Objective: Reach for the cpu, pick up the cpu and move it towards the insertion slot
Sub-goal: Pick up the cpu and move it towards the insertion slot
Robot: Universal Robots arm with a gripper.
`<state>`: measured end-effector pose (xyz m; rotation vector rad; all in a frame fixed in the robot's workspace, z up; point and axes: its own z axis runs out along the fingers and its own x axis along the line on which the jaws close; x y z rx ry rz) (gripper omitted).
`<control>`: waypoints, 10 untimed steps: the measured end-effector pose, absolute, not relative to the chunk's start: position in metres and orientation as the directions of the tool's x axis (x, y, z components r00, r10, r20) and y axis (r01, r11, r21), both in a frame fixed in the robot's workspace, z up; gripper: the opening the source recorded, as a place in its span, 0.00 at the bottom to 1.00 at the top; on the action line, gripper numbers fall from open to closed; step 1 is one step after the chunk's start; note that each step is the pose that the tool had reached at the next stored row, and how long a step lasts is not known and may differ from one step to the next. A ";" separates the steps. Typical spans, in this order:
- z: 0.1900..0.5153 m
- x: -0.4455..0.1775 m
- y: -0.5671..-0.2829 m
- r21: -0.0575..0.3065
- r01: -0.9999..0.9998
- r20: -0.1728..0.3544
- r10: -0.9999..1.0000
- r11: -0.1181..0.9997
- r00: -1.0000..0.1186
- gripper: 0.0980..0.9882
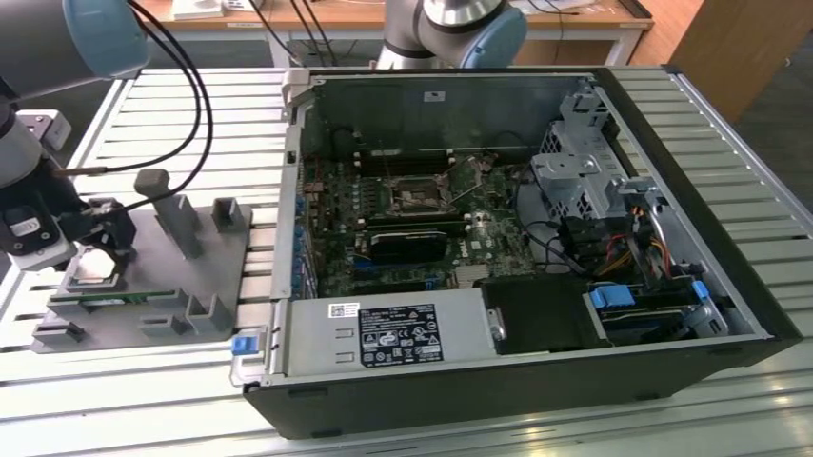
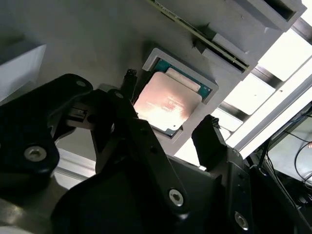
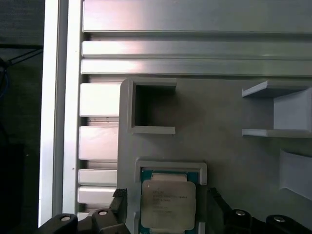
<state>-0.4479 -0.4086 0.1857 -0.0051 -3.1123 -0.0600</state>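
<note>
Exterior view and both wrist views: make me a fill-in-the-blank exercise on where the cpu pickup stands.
1. The fingers stand ___, one on each side of the cpu.
2. The cpu lies in a holder coloured ___.
3. The insertion slot lies to the exterior view's ___ of the cpu.
Missing words: open; grey; right.

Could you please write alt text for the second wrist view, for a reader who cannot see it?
The open gripper straddles the cpu, one black finger on each side, not yet gripping it. The silver-topped cpu lies flat in a square recess of a grey holder plate.
</note>
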 end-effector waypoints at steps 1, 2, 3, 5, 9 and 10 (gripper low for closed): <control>0.185 -0.448 -0.409 0.038 0.004 0.029 0.003 0.999 -1.000 0.74; 0.185 -0.448 -0.409 0.038 0.004 0.029 0.003 0.999 -1.000 0.66; 0.185 -0.448 -0.409 0.038 0.004 0.029 0.003 0.999 -1.000 0.66; 0.184 -0.448 -0.409 0.039 0.004 0.028 0.003 0.999 -1.000 0.66; 0.182 -0.448 -0.409 0.039 0.004 0.029 0.003 0.999 -1.000 0.66; 0.182 -0.448 -0.409 0.038 0.004 0.029 0.003 0.999 -1.000 0.66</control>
